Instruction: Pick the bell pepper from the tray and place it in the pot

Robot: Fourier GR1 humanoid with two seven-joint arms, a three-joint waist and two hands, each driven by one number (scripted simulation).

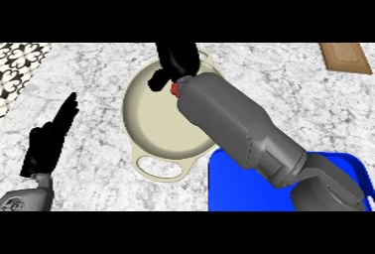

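Right robot hand (176, 62) poised over the cream pot (157, 126), fingers extending away from a red object, presumably the bell pepper (175, 89), mostly hidden beside the grey wrist. Left robot hand (47, 141) rests open at the left edge, fingers straight. Blue tray (242, 191) lies at lower right on the marbled bench (88, 183). No legible writing.

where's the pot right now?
In the head view, the cream pot sits at centre on the marble counter, just left of the blue tray, with the right hand over its far rim.
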